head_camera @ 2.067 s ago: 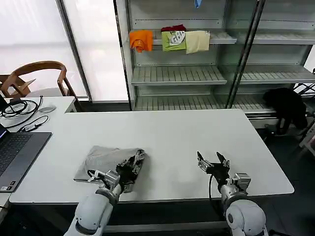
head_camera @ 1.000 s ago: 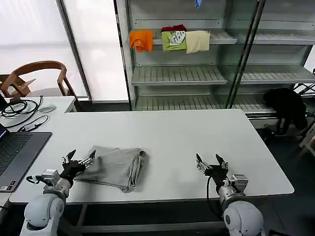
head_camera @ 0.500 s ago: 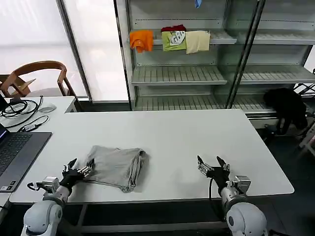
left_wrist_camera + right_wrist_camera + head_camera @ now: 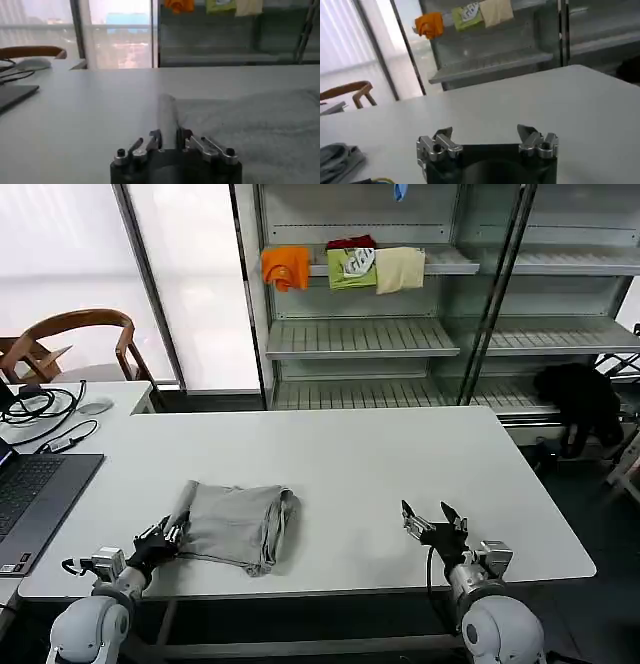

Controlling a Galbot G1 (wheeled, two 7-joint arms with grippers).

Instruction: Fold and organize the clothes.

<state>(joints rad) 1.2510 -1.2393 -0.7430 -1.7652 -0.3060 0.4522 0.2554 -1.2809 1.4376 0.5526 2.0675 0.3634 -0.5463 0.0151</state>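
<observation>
Folded light grey shirt lying on the near left part of the white table, doubled edge toward the middle; left gripper nipped shut on the shirt's near-left corner, a thin raised ridge of fabric between the fingertips; right gripper spread open, holding nothing, parked near the front edge well right of the shirt. Risks, as judged: too shallow a pinch, so slipping free mid-lift; only the top layer caught, so unfolding of the bundle; dragging rather than lifting, so bunching near the table's front edge.
</observation>
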